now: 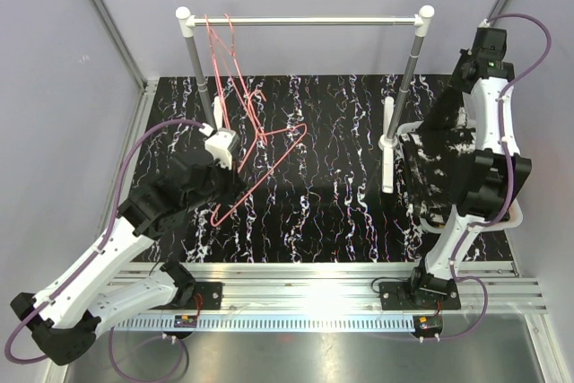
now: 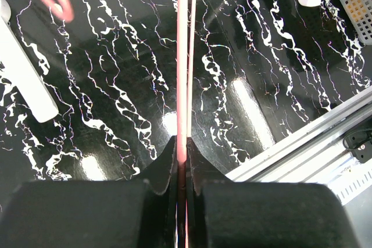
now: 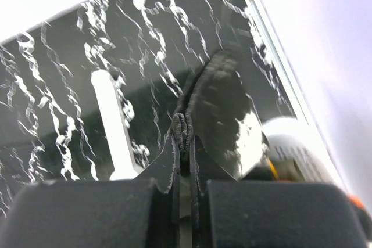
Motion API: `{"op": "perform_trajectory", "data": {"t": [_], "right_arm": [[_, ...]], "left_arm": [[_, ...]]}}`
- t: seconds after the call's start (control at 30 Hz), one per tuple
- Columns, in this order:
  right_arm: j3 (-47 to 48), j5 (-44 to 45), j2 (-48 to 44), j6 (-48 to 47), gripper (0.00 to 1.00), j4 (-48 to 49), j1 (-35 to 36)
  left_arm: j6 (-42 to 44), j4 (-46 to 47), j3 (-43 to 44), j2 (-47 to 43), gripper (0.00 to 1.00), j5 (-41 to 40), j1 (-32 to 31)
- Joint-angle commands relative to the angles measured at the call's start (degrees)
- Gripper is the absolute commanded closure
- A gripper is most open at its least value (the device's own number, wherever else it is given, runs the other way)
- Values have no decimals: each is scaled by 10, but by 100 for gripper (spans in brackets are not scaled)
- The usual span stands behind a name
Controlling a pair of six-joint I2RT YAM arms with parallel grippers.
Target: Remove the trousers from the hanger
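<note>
Nearest the lens in each wrist view, two black fingers are seen pressed together. The left pincer (image 2: 182, 143) is clenched on one pink wire hanger (image 2: 182, 56), whose wire runs straight out from between the fingers. A second, thinner pink wire is seen just beside it.

In the top view this hanger is tilted low over the worktop (image 1: 341, 208) and is bare of cloth. Its upper part is tangled with further pink hangers (image 1: 215, 56) hooked at the left end of the single rail (image 1: 305, 20). Their number cannot be fixed, though at least two are made out. The rail is carried on two grey posts (image 1: 410, 69).

The right pincer (image 3: 182, 137) is clenched on a bunched black fold of one pair of trousers (image 1: 437, 172), black with white markings. These are held clear of the hangers at the right of the worktop, above part of a white basket (image 1: 517, 214). The garment's outline is hard to separate from the black, white-veined worktop behind it.

Only this one pair of trousers is identified. Blurred orange patches (image 3: 270, 169) by the basket rim are too indistinct to be named.
</note>
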Motion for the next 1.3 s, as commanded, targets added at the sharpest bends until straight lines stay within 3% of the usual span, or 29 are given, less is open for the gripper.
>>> {"op": "perform_trajectory", "data": {"t": [0.0, 0.2, 0.53, 0.7, 0.83, 0.97, 1.13, 1.27], "right_arm": [[-53, 36, -95, 26, 100, 30, 0], [-221, 78, -251, 52, 100, 84, 1], [-471, 145, -496, 196, 100, 107, 0], [-583, 119, -582, 266, 100, 85, 0], [-684, 99, -622, 294, 100, 90, 0], [-697, 88, -614, 334, 100, 75, 0], [-747, 148, -676, 429, 100, 53, 0], [-766, 193, -746, 462, 75, 18, 0]], "left_arm": [[11, 38, 2, -10, 100, 23, 9], [10, 45, -2, -15, 100, 50, 21], [8, 53, -7, -30, 100, 75, 29], [6, 54, -4, -36, 100, 85, 29], [5, 57, -6, -47, 100, 87, 30], [5, 58, -4, -54, 100, 88, 31], [4, 60, -1, -61, 100, 89, 39], [5, 60, -1, -61, 100, 92, 42]]}}
